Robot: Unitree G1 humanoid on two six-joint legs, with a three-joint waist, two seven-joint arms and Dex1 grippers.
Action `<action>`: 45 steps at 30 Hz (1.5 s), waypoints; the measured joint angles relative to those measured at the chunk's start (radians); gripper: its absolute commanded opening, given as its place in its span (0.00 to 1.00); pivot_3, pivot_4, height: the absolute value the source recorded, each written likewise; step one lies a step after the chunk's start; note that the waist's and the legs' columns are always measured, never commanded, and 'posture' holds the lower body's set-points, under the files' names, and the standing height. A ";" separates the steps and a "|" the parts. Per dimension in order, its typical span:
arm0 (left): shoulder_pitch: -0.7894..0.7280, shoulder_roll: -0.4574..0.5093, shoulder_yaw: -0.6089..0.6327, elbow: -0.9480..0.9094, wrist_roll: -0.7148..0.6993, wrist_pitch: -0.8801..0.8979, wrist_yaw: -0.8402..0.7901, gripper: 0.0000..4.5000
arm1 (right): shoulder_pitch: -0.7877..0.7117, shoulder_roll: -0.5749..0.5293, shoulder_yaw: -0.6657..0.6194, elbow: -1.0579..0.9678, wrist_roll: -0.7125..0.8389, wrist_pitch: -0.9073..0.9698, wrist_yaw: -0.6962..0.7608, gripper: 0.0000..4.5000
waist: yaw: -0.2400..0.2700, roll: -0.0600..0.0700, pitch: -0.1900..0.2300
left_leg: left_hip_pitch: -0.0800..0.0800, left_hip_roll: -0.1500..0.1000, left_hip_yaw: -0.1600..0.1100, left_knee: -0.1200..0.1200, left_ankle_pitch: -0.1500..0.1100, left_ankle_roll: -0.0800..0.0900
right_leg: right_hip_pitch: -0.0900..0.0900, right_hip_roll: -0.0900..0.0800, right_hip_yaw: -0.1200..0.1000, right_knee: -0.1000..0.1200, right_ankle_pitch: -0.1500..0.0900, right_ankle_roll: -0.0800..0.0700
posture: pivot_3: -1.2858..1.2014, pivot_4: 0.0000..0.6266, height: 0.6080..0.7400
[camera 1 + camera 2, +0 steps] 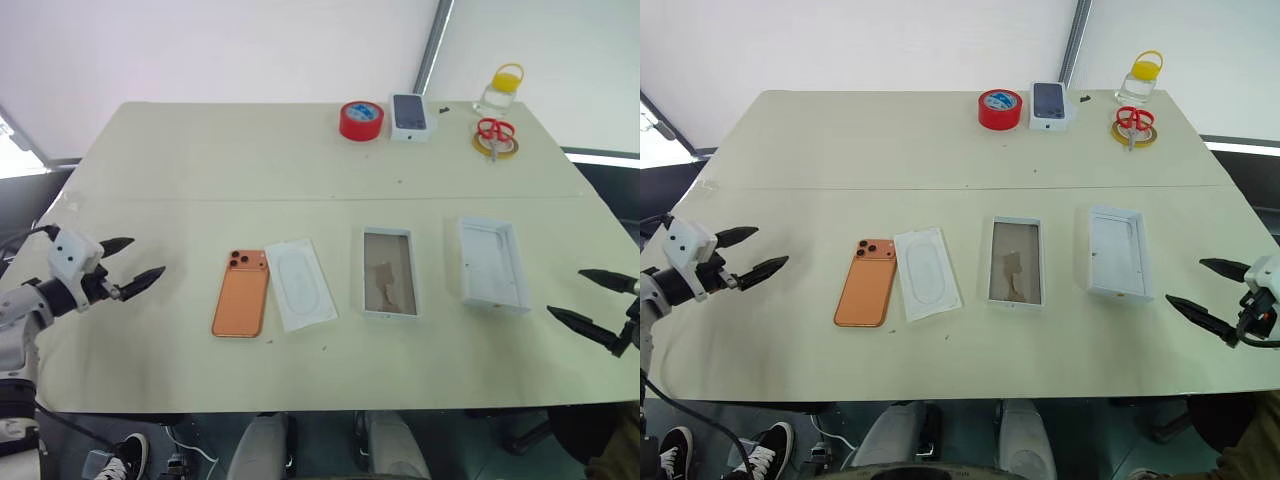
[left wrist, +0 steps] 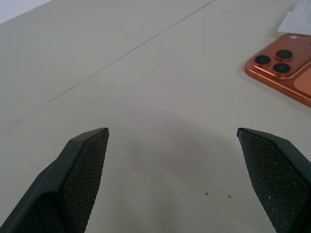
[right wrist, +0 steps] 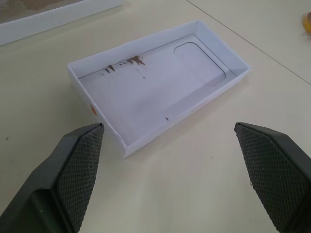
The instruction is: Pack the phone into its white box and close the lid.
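The orange phone (image 1: 241, 293) lies back up on the table, camera cluster at its far corner; its corner also shows in the left wrist view (image 2: 284, 68). To its right rests a flat white insert sheet (image 1: 299, 283). Further right is the white box (image 1: 388, 272) with a brownish floor, then the all-white lid (image 1: 492, 264), seen close in the right wrist view (image 3: 158, 82). My left gripper (image 1: 133, 263) hovers open at the table's left edge, apart from the phone. My right gripper (image 1: 592, 301) stands open at the right edge, near the lid, holding nothing.
At the table's (image 1: 200, 160) far side stand a red tape roll (image 1: 361, 120), a small white box with a phone picture (image 1: 410, 116), red scissors on a yellow tape ring (image 1: 494, 136) and a yellow-capped jar (image 1: 501, 89).
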 measured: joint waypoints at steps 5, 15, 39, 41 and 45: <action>0.002 -0.005 0.000 -0.001 0.006 -0.016 0.021 0.99 | -0.009 0.000 0.008 -0.016 0.000 0.021 -0.017 1.00 | 0.000 0.000 0.000 | 0.000 0.000 0.000 0.000 0.000 0.000 | 0.000 -0.001 0.000 0.000 0.000 0.000 | 0.52 0.24 1.00; 0.022 0.008 -0.002 -0.077 0.019 0.037 0.034 0.99 | 0.011 0.000 0.015 -0.024 -0.012 0.052 -0.023 1.00 | 0.001 0.000 0.000 | 0.000 0.000 0.000 0.000 0.000 0.000 | 0.000 -0.001 0.000 0.000 0.000 0.000 | 0.52 0.24 1.00; 0.019 -0.035 -0.153 -0.658 -0.251 0.861 0.116 0.99 | -0.166 0.039 0.209 -0.368 0.020 0.208 -0.086 1.00 | 0.001 0.000 0.000 | -0.001 0.000 -0.001 0.000 0.000 0.000 | 0.000 0.002 0.000 0.000 0.000 0.001 | 0.52 0.24 1.00; -0.031 -0.069 -0.150 -0.713 -0.357 1.036 0.164 0.99 | -0.196 0.055 0.251 -0.423 0.029 0.233 -0.096 1.00 | 0.003 0.000 0.000 | -0.001 -0.001 -0.002 0.000 0.000 0.000 | 0.000 0.002 -0.001 0.001 0.001 0.004 | 0.52 0.24 1.00; -0.098 -0.104 -0.210 -0.773 -0.485 1.386 0.271 0.99 | -0.225 0.109 0.347 -0.491 0.040 0.261 -0.105 1.00 | -0.002 0.000 0.001 | -0.001 -0.002 -0.002 0.000 0.000 0.000 | 0.001 0.003 0.000 0.001 0.001 0.005 | 0.52 0.24 1.00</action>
